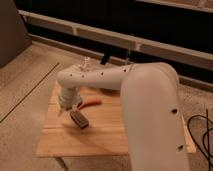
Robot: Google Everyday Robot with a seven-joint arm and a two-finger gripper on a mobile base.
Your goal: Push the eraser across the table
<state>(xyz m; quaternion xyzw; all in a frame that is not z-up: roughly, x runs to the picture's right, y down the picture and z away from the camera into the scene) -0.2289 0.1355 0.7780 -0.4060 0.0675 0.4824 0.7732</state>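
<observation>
At centre left of the frame, the claw [71, 107] hangs over the desk [107, 137]. Just below it hangs the tilted eraser [79, 119], with an orange-red tool [91, 103] beside.

A small dark grey oblong eraser [79, 119] hung tilted over the light wooden plank-striped table [100, 137], just below the gripper [68, 107].

Bench [107, 140] stands on the floor, a wall rail behind it. Arm [115, 80] reaches in from the right, over the bench's back half. Pincer [69, 106] hangs above the left part of the bench. Eraser [79, 119] hangs over the bench just below and right of the pincer, tilted. Thin tool [91, 103] lies on the bench right of the pincer, behind the eraser.
</observation>
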